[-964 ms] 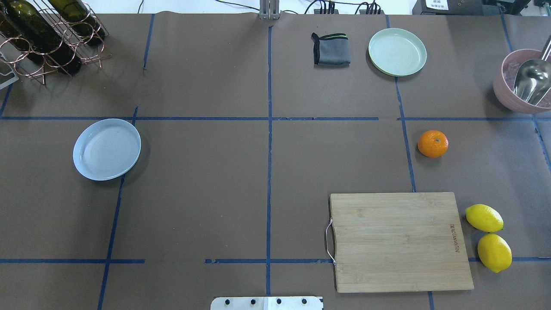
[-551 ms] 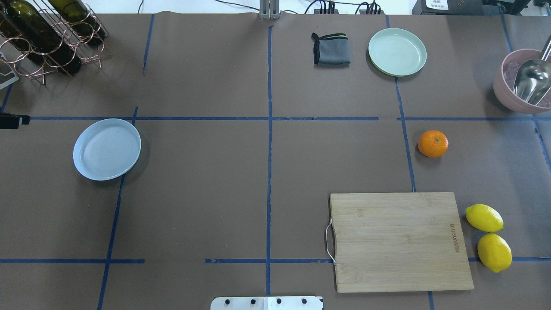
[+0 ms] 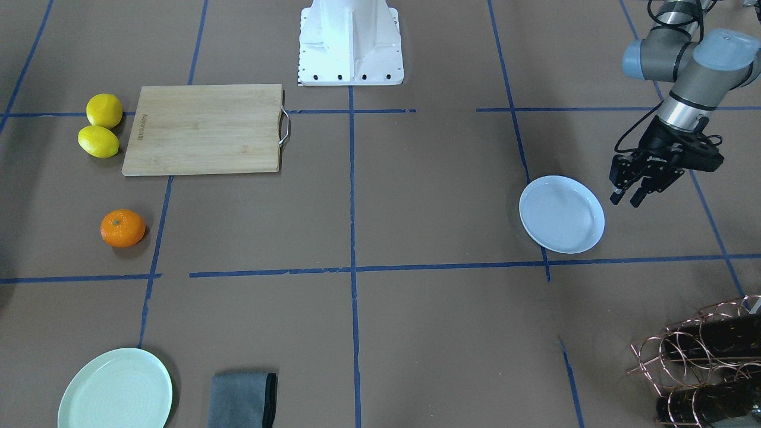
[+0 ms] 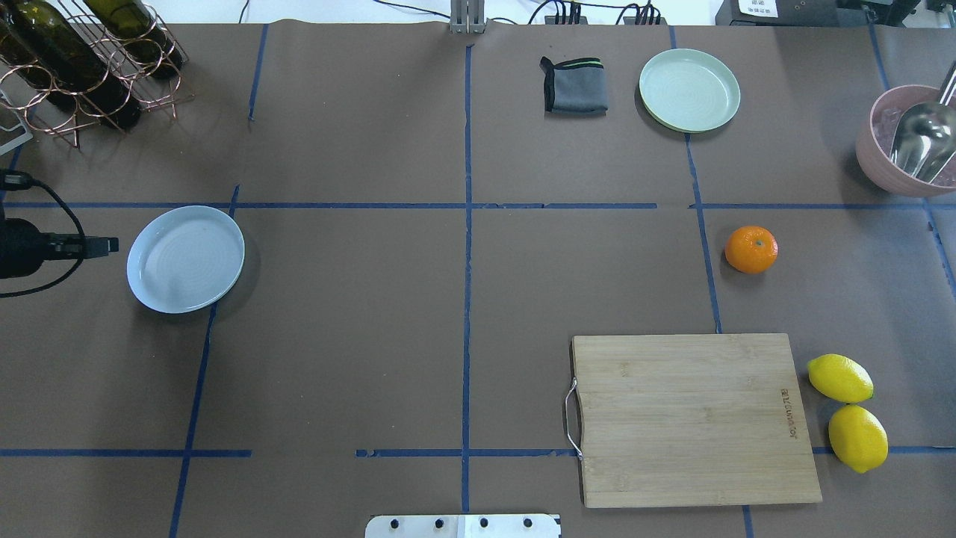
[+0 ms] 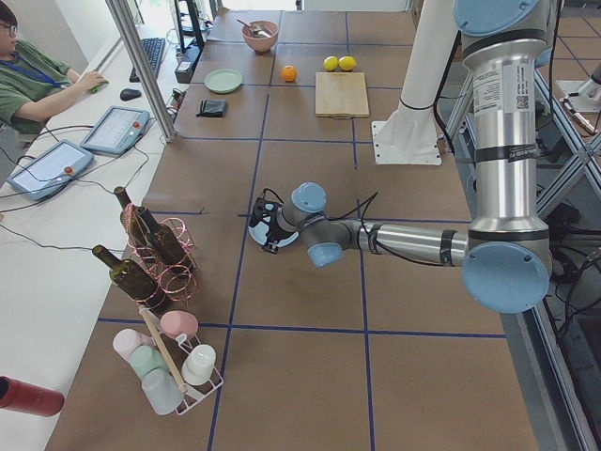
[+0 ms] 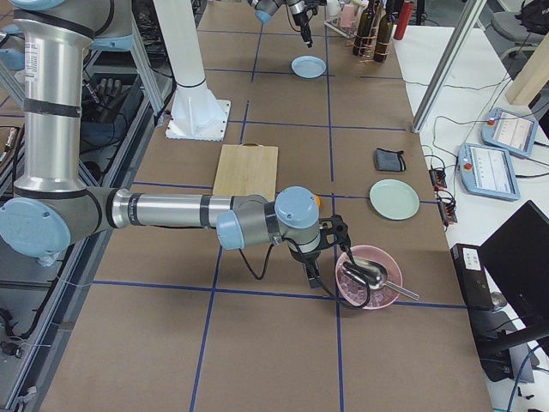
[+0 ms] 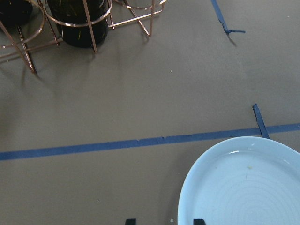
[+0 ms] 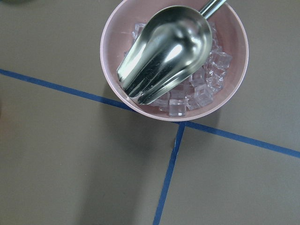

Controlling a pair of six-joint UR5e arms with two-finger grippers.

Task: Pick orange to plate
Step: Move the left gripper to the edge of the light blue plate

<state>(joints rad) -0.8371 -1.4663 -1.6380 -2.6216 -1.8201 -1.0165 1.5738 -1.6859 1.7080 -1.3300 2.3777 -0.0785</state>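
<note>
The orange (image 4: 751, 249) lies alone on the brown table cover, on the right side, beyond the cutting board; it also shows in the front view as the orange (image 3: 122, 228). The bluish-white plate (image 4: 185, 259) sits empty at the left. My left gripper (image 3: 627, 197) hovers open just beside the plate's outer rim (image 3: 597, 205), holding nothing; its fingertips (image 7: 130, 221) frame the plate's edge (image 7: 243, 187). My right gripper (image 6: 310, 279) hangs near the pink bowl, far from the orange; I cannot tell whether it is open or shut.
A pink bowl (image 8: 112, 56) of ice with a metal scoop (image 8: 164, 51) sits at the far right. Two lemons (image 4: 840, 378) lie to the right of the cutting board (image 4: 691, 418). A mint-green plate (image 4: 689, 90) and grey cloth (image 4: 573, 85) lie at the back, with a wine rack (image 4: 82, 60) far left.
My left gripper has come into the overhead view from the left edge and moved toward the plate's rim. The orange and the plate have not moved.
</note>
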